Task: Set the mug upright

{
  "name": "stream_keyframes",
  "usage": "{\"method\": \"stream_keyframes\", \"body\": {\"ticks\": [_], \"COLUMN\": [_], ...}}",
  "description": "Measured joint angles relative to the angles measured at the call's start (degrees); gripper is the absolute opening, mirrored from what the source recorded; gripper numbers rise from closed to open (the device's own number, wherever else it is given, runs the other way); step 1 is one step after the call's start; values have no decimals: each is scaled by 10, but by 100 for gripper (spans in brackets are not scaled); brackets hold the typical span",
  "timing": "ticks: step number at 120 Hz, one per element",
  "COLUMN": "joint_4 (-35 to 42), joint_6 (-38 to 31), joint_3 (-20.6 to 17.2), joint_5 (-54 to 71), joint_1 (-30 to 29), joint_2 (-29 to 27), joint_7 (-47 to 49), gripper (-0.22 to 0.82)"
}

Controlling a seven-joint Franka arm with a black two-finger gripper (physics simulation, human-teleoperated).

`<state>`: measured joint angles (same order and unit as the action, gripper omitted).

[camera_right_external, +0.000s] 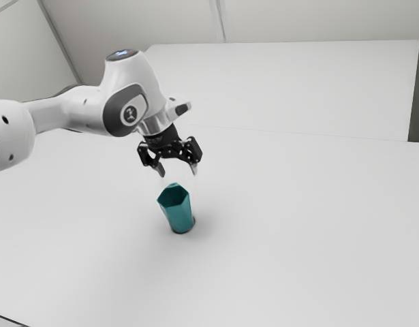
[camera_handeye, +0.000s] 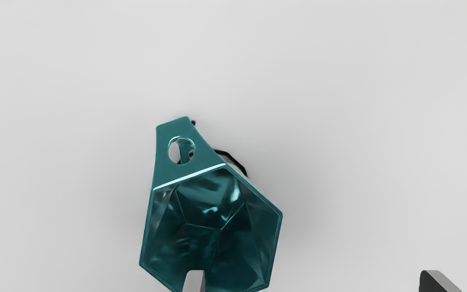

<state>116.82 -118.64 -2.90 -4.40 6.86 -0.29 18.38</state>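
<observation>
- The teal faceted mug (camera_right_external: pixel 176 210) stands upright on the pale surface (camera_right_external: pixel 284 231), its mouth up and its base down, which is how the task wants it.
- The claw (camera_right_external: pixel 177 172) is released: its two fingers stand wide apart with nothing pinched between them.
- The relation that matters is that the mug lies below the claw but off its midline. In the wrist view one fingertip (camera_handeye: pixel 195 280) overlaps the mouth, while the other fingertip (camera_handeye: pixel 434 280) is over bare surface, well apart from the mug.
- Lowering straight from here would, I judge, risk bringing one finger into the mouth or onto the rim and knocking the mug over, so any move near it needs that offset in mind.
- The mug's long axis runs roughly upright, in line with the claw's reach; the pierced handle (camera_handeye: pixel 178 148) juts out sideways, away from the line joining the fingers.
- The near edge of the mouth is partly covered by a finger and cut off by the wrist view's border.
- The claw's tips stand out from the background in the exterior view, a little above the rim.
- Something dark (camera_handeye: pixel 235 159) peeks out beside the mug, mostly hidden; I cannot tell what it is.
</observation>
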Motion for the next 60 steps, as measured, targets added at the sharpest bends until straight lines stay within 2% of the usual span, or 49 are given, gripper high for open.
{"method": "stream_keyframes", "body": {"ticks": [30,60], "joint_4": [-53,-123], "joint_6": [15,72], "joint_3": [22,24], "joint_5": [48,73], "joint_1": [33,38], "joint_2": [-1,-7], "joint_7": [-27,-49], "gripper": [60,60]}}
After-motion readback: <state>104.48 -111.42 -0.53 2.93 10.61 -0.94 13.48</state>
